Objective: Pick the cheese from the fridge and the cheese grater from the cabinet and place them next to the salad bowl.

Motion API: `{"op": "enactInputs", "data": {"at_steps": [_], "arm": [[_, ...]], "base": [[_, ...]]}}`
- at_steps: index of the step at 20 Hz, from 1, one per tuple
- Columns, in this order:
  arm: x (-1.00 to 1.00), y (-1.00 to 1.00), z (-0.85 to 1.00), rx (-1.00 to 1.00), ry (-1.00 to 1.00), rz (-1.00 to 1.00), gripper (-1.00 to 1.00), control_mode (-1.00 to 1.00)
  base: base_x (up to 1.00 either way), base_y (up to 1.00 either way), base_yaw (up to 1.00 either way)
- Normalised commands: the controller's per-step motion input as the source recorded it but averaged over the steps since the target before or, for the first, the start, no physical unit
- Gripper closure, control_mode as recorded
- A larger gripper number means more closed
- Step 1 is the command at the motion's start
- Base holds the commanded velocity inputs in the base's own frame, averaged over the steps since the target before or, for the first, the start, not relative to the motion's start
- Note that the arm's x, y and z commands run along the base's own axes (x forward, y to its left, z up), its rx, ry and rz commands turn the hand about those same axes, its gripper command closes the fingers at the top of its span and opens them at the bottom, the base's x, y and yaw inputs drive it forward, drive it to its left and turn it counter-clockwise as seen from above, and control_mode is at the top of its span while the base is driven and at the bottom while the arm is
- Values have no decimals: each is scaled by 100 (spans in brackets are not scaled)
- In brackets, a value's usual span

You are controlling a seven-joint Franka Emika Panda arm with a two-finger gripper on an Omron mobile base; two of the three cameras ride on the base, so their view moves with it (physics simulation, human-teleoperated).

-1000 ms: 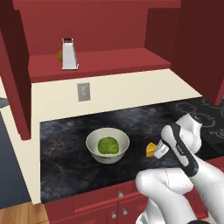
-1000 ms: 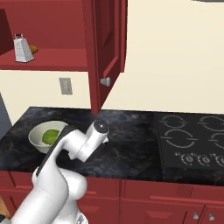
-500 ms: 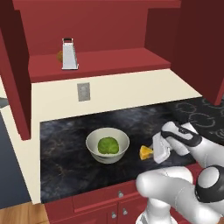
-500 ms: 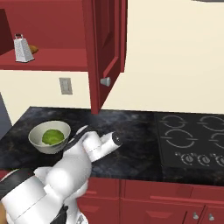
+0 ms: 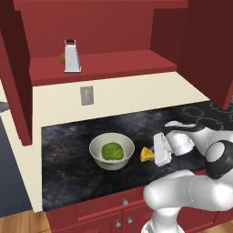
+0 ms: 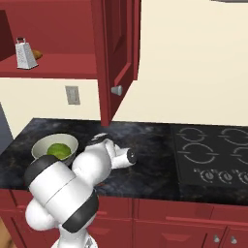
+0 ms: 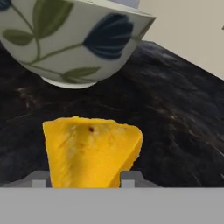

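One wedge of cheese [image 7: 89, 151] sits between the jaws, which look narrowly clamped on it, low over the dark tabletop [image 5: 68, 159] just right of the salad bowl [image 5: 112, 150]. The cheese grater [image 5: 72, 56] stands on the cabinet [image 5: 104, 66] shelf, up and left.

Both base views look down from behind onto the black counter [image 5: 68, 154], sharing the salad bowl [image 5: 112, 150]; the hand view sits close behind the cheese [image 7: 89, 151].

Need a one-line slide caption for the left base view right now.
Gripper holds cheese wedge over the counter beside the salad bowl; grater waits in cabinet.
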Motion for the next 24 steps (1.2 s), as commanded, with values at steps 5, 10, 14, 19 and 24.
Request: {"op": "enactInputs", "data": {"at_steps": [5,10,14,19,24], "arm": [[13,60,-27,0,-22,0,100,-100],[2,67,-26,0,-17,0,100,-100],[0,48,-18,1,-6,1,100,-100],[0,32,-13,1,0,4,-100,-100],[0,4,-3,0,0,1,-100,-100]], "base": [[0,0,0],[0,0,0],[0,0,0],[0,0,0],[0,0,0]]}}
